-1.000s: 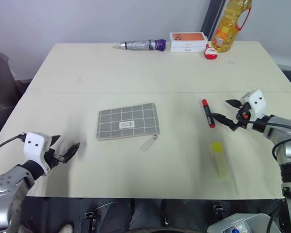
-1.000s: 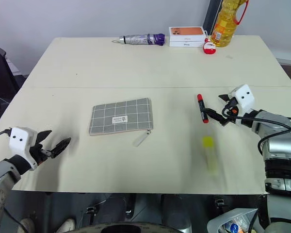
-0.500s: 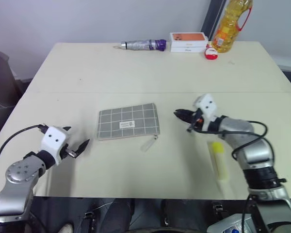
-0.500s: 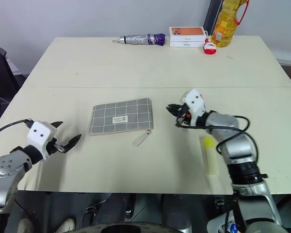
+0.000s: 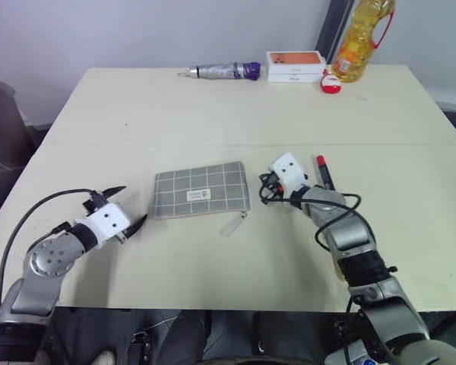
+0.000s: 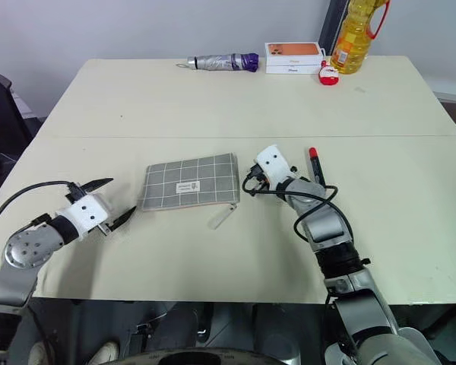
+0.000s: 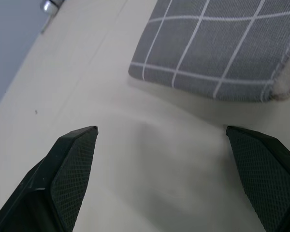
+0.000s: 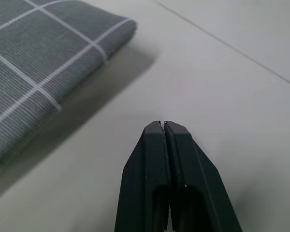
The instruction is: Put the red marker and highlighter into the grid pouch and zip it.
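The grey grid pouch (image 5: 201, 190) lies flat in the middle of the table, its pale zipper pull tab (image 5: 232, 224) at its near right corner. My right gripper (image 5: 262, 190) sits just off the pouch's right edge, shut with nothing in it; its fingers (image 8: 157, 145) are pressed together close to the pouch (image 8: 34, 63). The red marker (image 5: 322, 171) lies just right of that hand, partly covered by it. The highlighter is hidden under my right arm. My left gripper (image 5: 128, 205) stands open left of the pouch (image 7: 217, 53), low over the table, jaws wide apart.
Along the far edge lie a folded umbrella (image 5: 222, 71), a flat box (image 5: 295, 65), a small red-and-white round object (image 5: 330, 81) and a yellow oil bottle (image 5: 359, 38). The table's near edge (image 5: 213, 308) runs beneath both arms.
My right arm swung left from beside the red marker to the pouch's right edge, and its fingers shut empty. My left gripper moved forward towards the pouch's left edge and rolled, staying open.
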You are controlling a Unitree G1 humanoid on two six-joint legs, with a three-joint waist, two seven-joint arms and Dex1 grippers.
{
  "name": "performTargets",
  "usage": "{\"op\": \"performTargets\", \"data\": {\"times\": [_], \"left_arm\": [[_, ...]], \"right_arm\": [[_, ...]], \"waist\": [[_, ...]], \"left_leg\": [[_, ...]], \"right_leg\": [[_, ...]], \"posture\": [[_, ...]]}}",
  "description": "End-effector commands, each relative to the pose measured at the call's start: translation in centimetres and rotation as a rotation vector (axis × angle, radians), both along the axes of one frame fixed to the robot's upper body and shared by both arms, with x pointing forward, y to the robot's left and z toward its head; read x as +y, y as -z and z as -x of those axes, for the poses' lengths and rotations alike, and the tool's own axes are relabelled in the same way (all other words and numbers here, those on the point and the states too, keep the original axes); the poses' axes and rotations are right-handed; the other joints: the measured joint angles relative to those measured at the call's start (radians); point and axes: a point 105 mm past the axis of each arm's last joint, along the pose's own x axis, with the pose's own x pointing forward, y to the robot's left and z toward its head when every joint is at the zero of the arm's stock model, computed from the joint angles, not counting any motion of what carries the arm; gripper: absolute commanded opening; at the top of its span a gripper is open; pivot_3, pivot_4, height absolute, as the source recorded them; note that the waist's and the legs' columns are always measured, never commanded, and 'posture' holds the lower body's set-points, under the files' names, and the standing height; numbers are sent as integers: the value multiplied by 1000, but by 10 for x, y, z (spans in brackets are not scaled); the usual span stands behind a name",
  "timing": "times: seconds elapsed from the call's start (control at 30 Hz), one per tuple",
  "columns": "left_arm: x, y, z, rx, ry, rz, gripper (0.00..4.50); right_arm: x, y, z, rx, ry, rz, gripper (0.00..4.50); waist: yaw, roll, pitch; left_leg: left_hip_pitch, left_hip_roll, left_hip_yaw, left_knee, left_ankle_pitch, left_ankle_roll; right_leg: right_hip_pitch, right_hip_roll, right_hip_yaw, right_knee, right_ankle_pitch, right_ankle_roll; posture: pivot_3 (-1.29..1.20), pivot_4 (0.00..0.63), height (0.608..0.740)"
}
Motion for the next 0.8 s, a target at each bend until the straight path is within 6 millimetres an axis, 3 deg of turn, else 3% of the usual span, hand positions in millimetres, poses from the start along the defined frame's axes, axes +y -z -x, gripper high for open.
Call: {"op": "performTargets", "data": {"times": [0.03, 0.47, 0.8], "left_arm": [[-6, 16, -3, 40, 65, -68, 4500], [-24, 27, 3, 103, 360, -186, 4500], [-36, 29, 5, 106, 505, -228, 4500]], "right_arm": [[12, -14, -7, -54, -15, -4, 108], [37, -8, -12, -28, -106, 45, 108], [52, -15, -19, -59, -137, 46, 108]], "waist": [[1, 0, 0], [-7, 1, -1], [-6, 2, -1]], "left_leg": [[0, 0, 0, 0, 0, 0], [0, 0, 0, -1, 0, 0], [0, 0, 0, -1, 0, 0]], "right_leg": [[0, 0, 0, 0, 0, 0], [-1, 1, 0, 1, 0, 0], [-1, 2, 0, 1, 0, 0]], "posture": [[0, 150, 740], [0, 150, 740], [0, 150, 740]]}}
